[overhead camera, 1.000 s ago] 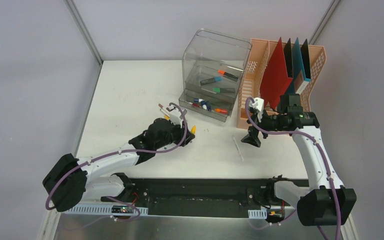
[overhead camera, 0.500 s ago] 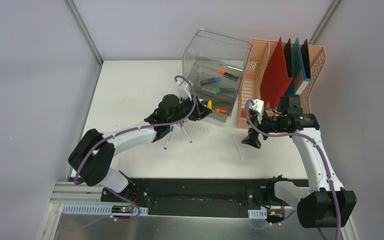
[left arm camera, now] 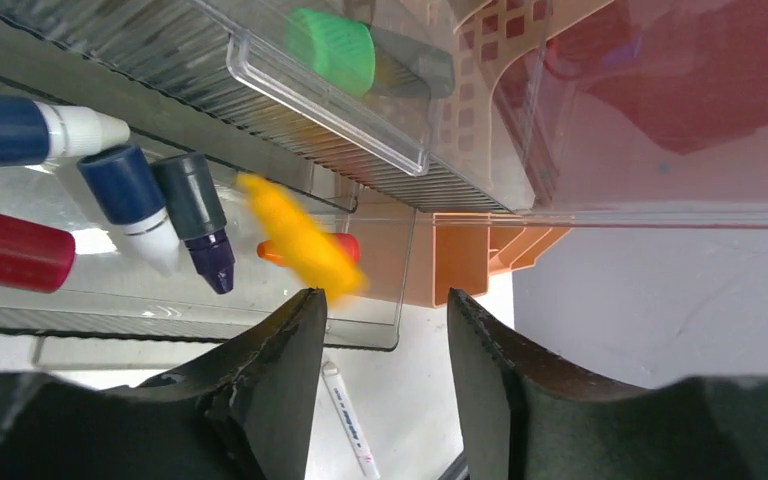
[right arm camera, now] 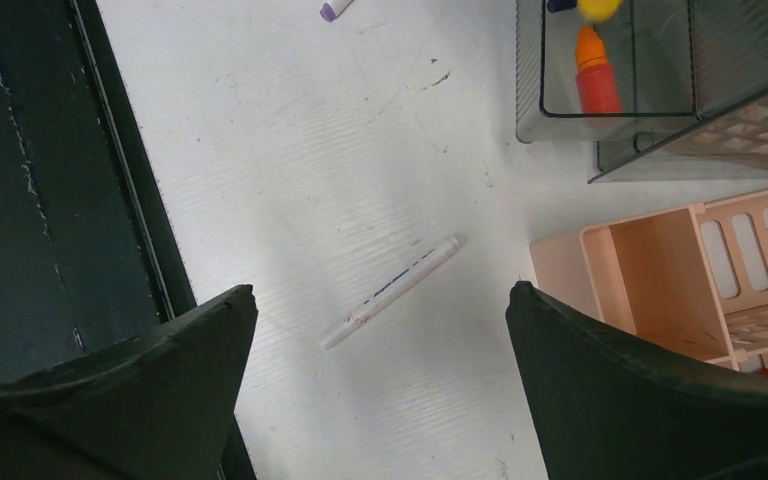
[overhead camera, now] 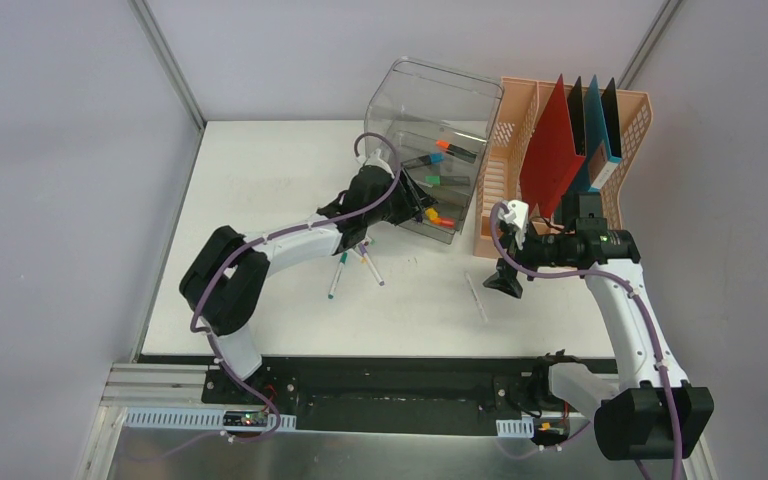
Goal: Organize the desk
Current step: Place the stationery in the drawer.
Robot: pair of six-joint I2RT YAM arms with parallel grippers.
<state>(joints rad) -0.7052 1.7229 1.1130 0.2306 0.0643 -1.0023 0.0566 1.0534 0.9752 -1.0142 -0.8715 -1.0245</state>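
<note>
The white desk (overhead camera: 260,200) carries a clear drawer organizer (overhead camera: 430,110) at the back. My left gripper (overhead camera: 415,210) (left arm camera: 385,300) is at its bottom tray (left arm camera: 380,335), open, with nothing between its fingers. A blurred yellow marker (left arm camera: 300,240) (overhead camera: 430,213) is just past the tip of one finger, over the tray. My right gripper (overhead camera: 505,280) (right arm camera: 380,290) hangs open above a white pen (right arm camera: 390,292) (overhead camera: 475,295) lying on the desk.
The tray holds red (left arm camera: 10,250), blue-capped (left arm camera: 125,190) and orange (left arm camera: 335,245) markers. A green-capped marker (left arm camera: 330,45) lies in a drawer above. Several pens (overhead camera: 337,275) (overhead camera: 368,265) lie on the desk under the left arm. A peach file rack (overhead camera: 500,150) with folders stands at the right.
My left arm reached from mid-desk to the organizer with the yellow marker. Its jaws have opened and the marker has left them. The right arm has not moved.
</note>
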